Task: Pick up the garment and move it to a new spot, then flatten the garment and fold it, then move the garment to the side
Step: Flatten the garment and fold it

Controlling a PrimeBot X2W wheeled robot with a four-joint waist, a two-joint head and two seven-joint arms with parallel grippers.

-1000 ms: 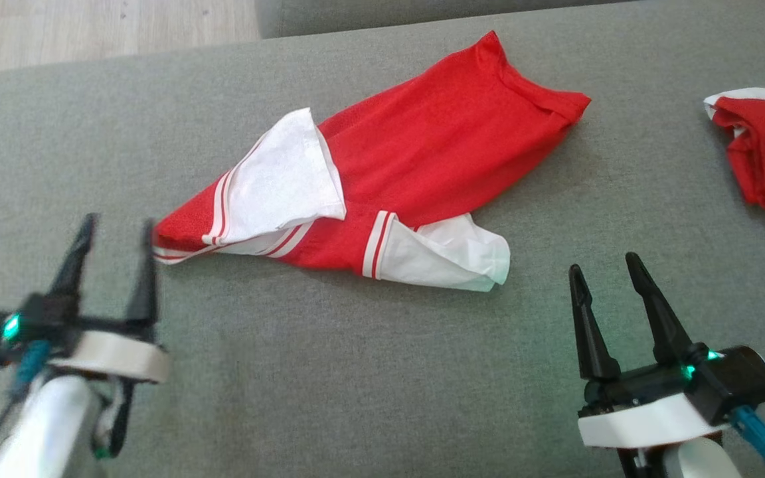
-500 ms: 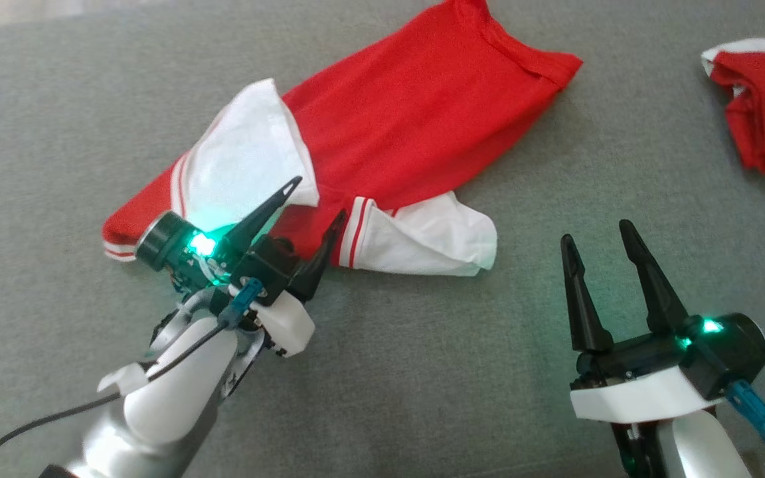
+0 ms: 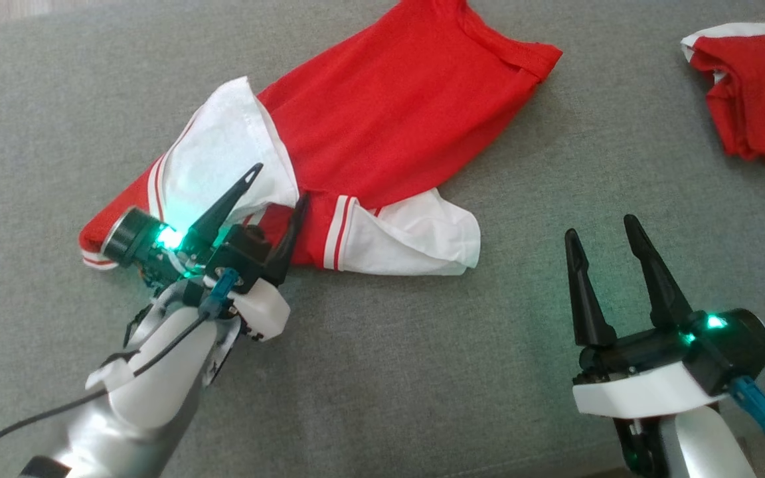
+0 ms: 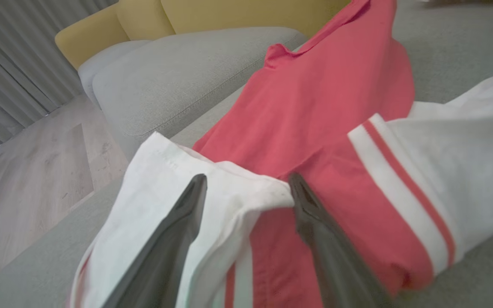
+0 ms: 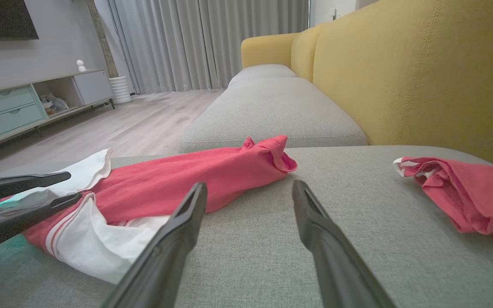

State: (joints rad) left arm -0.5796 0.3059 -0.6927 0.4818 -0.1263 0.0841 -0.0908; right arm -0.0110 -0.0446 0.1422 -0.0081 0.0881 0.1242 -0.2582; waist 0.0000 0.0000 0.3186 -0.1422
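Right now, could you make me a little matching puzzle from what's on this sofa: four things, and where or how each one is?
Things:
1. left gripper
2. right gripper
3. long red and white garment
4. bunched red garment

Places or states:
A. at the far right edge of the head view
B. open, over bare grey cushion
C. stretched across the middle of the cushion
D. open, at the white flap

Pairs: 1-D, 2-B, 3-C, 4-A.
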